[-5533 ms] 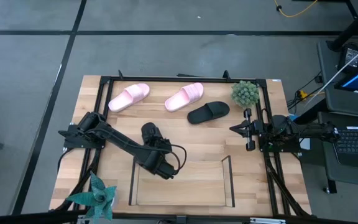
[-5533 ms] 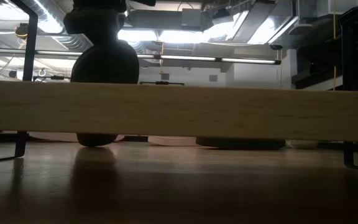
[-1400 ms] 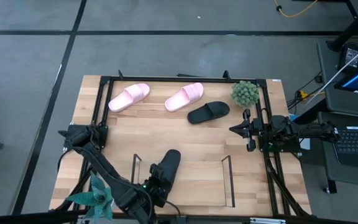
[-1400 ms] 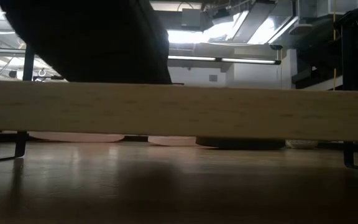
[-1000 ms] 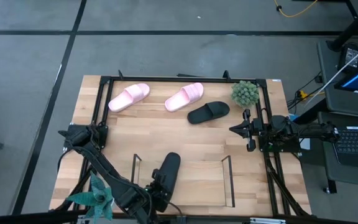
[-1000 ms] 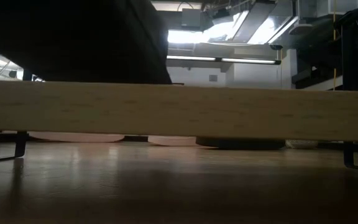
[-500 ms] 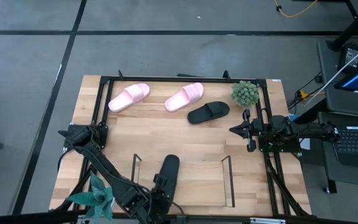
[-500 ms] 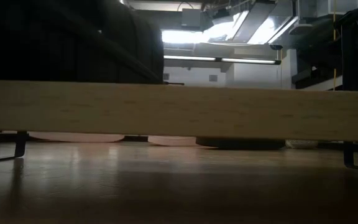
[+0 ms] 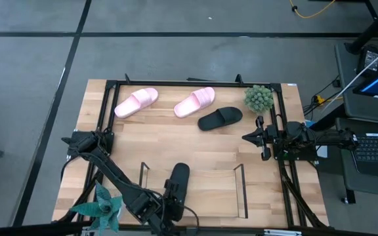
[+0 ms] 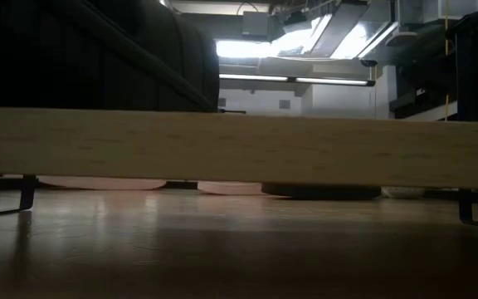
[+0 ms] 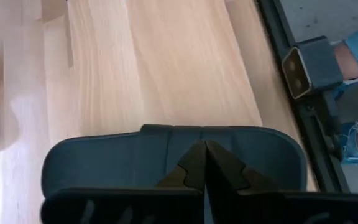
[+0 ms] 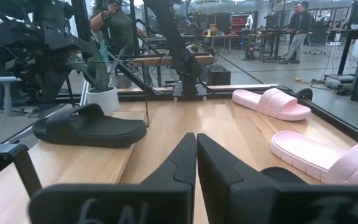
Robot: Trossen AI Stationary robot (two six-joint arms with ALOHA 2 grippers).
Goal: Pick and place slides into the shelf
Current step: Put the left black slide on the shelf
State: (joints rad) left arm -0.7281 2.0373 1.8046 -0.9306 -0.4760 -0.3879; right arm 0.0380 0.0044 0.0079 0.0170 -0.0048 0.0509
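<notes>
**Ana:** High view first: the left gripper [image 9: 166, 204] is sitting at the near edge of the table, and the black slide [image 9: 178, 180] it is carrying is now lying lengthwise inside the shelf [image 9: 240, 178], toward its left side. A moment ago that slide was tilting toward the right; it is now straightening and settling lower.

**Ben:** Is the gripper letting go?

**Ana:** No. In the left wrist view its fingers [image 11: 199, 163] are pressing together over the slide's strap, so it is still clamping the slide. I am judging this as the end of the placing step, with the release yet to come.

**Ben:** And the others?

**Ana:** The second black slide [image 9: 219, 118] and the two pink slides [image 9: 136, 102] [image 9: 194, 101] are lying along the far side of the table, well apart from the shelf. So three are waiting. The right gripper [image 9: 262, 137] is idling at the right edge with its fingers closed on nothing.

**Ben:** Surroundings?

**Ana:** The wooden table [image 9: 123, 144] is sitting inside a black frame [image 9: 176, 83], with a round green plant [image 9: 258, 98] at the far right corner and a spiky one [image 9: 100, 206] near the left front. A grey floor is surrounding it, and people are standing in the workshop beyond.
</notes>
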